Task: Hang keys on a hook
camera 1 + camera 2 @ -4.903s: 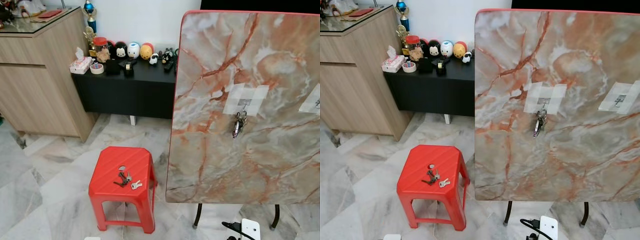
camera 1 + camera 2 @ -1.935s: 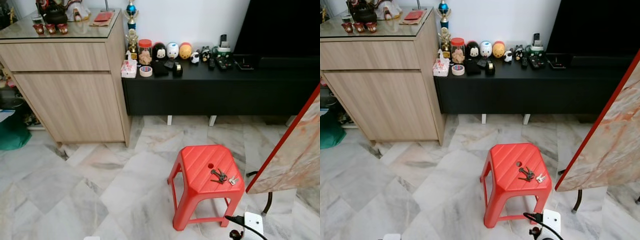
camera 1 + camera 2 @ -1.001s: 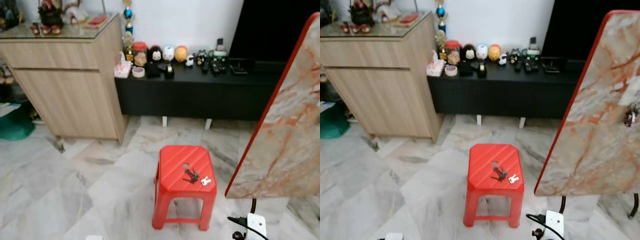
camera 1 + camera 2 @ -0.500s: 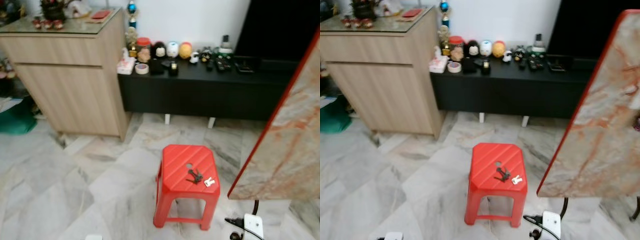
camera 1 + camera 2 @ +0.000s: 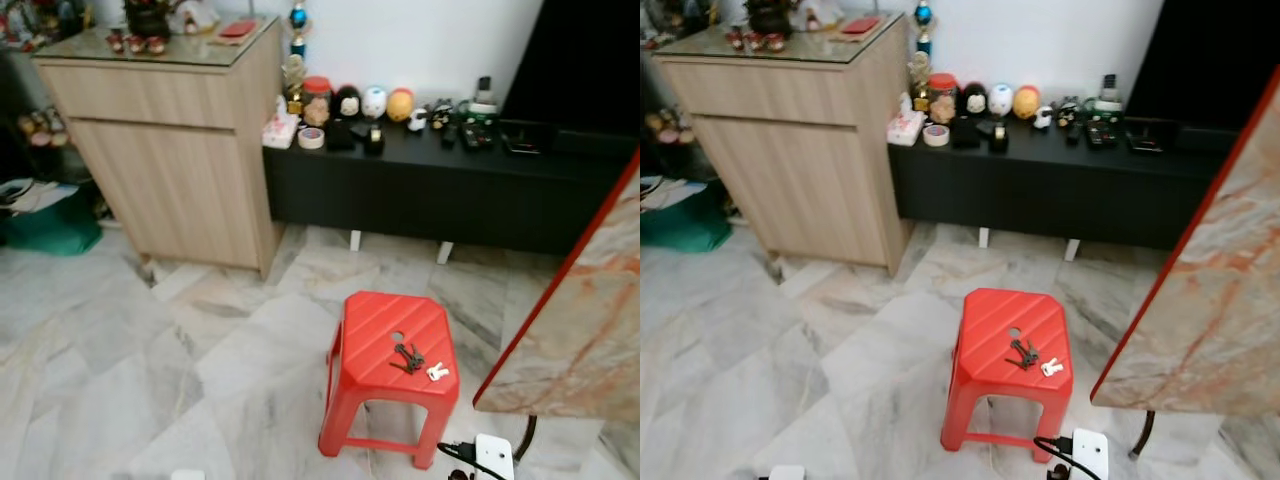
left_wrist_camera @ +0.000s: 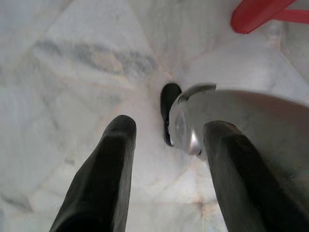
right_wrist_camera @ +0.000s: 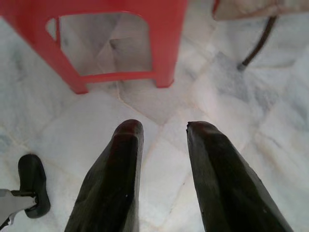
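Observation:
A bunch of dark keys (image 5: 408, 359) with a pair of silver keys beside it lies on top of a red plastic stool (image 5: 372, 322) on the marble floor, low and a little right of centre. At the right edge stands a tilted marble-patterned board (image 5: 585, 325) with a red rim. Both arms hang low over the floor. In the left wrist view my left gripper (image 6: 171, 124) is open above the tiles, with a silver part of the robot's own body between its fingers. My right gripper (image 7: 165, 126) is open too, and it looks toward the stool's legs (image 7: 166, 53).
A tall wooden cabinet (image 5: 170, 150) stands at the back left. Beside it a low black console (image 5: 450, 195) carries several small figurines. A green bag (image 5: 50, 228) lies at the far left. A white power strip (image 5: 494, 455) with a cable sits on the floor by the board's dark leg (image 7: 256, 46).
The camera has swung left since the oldest frames, so the board with its hanging keys has slid to the right edge. The stool and the keys on it have not moved.

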You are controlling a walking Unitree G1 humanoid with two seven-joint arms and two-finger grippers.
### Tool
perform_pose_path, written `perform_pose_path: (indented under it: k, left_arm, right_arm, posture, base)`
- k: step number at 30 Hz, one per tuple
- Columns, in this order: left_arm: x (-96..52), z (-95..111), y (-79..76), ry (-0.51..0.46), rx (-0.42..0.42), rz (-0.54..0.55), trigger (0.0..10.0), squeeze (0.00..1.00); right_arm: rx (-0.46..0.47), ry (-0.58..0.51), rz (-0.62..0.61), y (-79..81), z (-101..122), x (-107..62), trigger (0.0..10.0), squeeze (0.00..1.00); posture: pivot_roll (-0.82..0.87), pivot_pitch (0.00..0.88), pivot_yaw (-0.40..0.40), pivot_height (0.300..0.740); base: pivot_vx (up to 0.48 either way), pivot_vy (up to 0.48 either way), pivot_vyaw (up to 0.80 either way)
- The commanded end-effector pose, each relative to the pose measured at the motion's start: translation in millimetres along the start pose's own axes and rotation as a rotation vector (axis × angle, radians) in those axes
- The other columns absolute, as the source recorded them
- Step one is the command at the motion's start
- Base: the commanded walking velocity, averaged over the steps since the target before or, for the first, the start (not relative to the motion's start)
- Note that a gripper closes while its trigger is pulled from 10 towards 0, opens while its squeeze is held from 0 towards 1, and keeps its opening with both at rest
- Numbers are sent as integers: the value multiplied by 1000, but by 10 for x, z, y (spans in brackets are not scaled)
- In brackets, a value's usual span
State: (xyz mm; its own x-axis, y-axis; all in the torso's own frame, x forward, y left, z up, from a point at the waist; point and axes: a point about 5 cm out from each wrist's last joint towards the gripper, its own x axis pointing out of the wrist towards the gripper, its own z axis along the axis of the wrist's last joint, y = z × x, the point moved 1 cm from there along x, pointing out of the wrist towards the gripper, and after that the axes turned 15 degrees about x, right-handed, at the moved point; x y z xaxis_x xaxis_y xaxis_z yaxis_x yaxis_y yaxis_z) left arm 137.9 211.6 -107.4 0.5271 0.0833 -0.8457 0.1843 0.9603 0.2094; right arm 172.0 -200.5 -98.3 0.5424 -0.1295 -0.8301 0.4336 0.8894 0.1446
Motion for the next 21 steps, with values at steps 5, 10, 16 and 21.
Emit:
perform_pose_path:
  k: [5,10,16,21]
  left_arm:
    - [-6,-34,-17,16,5,-9,10000,0]
    - [-5,-32,-22,15,5,-10,10000,0]
    - [-4,-28,-24,13,7,-11,10000,0]
    - [-4,-26,-24,13,7,-11,10000,0]
  right_arm:
    - [10,-5,-4,-5,-5,-2,10000,0]
    - [11,-5,-1,5,2,0,10000,0]
    - [-2,-10,9,32,27,6,10000,0]
    - [5,-9,8,36,26,6,10000,0]
  posture:
    - [77,0,-53,740]
    - [78,0,-54,740]
    - [76,0,-56,740]
    - [77,0,-57,740]
  base:
    - [245,0,0]
    - [262,0,0]
    - [294,0,0]
    - [311,0,0]
